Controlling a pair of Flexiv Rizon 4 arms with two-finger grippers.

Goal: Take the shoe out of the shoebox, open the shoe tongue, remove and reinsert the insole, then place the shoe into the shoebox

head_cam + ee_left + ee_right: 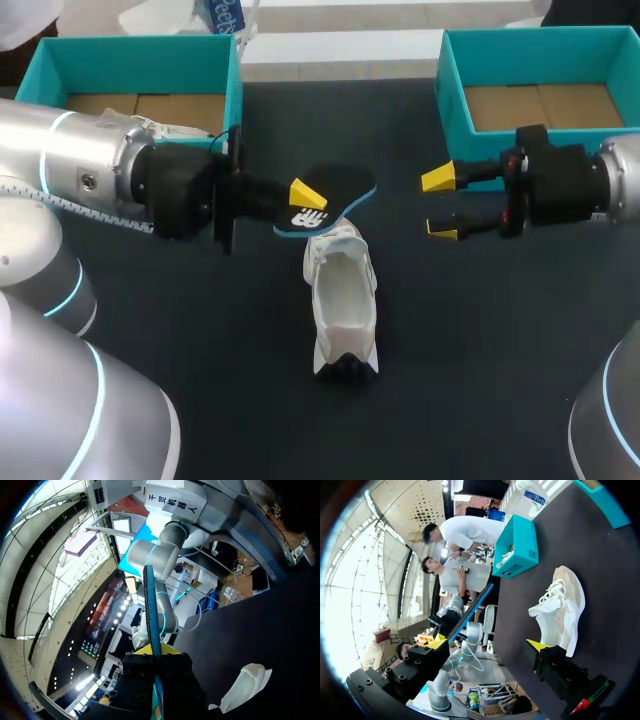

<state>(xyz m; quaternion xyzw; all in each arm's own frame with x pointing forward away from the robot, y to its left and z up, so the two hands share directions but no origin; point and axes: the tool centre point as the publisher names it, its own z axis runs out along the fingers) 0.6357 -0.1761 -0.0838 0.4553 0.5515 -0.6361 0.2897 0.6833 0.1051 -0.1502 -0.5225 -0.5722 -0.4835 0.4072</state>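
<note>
Clamping insole [345,185] above white shoe [343,295]: left fingers [308,192]; right fingers [440,178] released, spread, apart from shoe.

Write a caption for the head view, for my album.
Left fingers hold the insole near the white shoe; right fingers hang open.
</note>
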